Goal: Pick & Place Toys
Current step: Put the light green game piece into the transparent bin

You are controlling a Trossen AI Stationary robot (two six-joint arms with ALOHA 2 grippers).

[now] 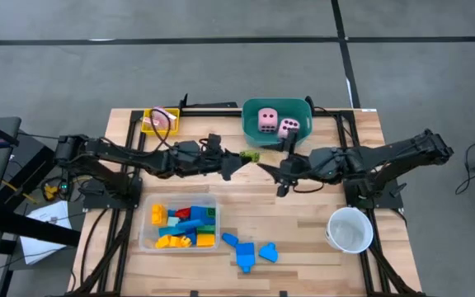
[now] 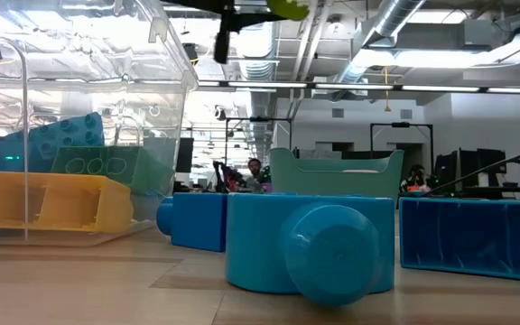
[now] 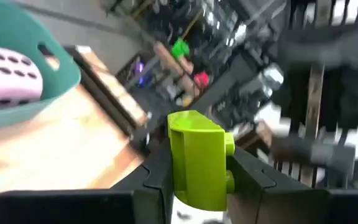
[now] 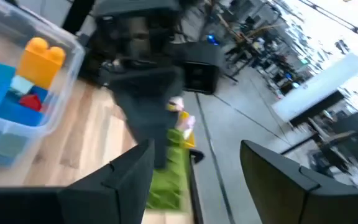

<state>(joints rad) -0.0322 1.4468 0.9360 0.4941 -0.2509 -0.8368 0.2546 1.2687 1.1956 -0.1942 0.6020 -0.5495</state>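
The left gripper [image 3: 197,180] is pinching a small lime-green plastic building block [image 3: 199,158] between its two dark fingers, holding it in the air over the middle of the light wooden table [image 1: 303,223], while the right gripper [image 1: 272,172] is hanging just beside it with its jaws standing apart and nothing between them, the green block lying just past its fingertips in the right wrist view. Both dark arms are reaching inward from their sides of the table, stretched nearly level and meeting tip to tip just in front of the teal plastic tub [image 1: 254,132], which is sitting at the far edge and holding two pink foam dice with dark dots [image 1: 268,120]. To the left of the tub, a small yellow tray [image 1: 150,124] is holding a pink-white card [image 1: 165,118]. Nearer the front, under the left arm, a clear plastic tray [image 1: 145,235] is holding a heap of blue, yellow-orange, red and green building blocks [image 1: 184,227]. Just right of it, three loose blue blocks [image 1: 246,249] are lying near the front edge, and a white cup [image 1: 350,229] is standing upright toward the front right corner. Bare wood is lying open between the loose blocks and the cup.
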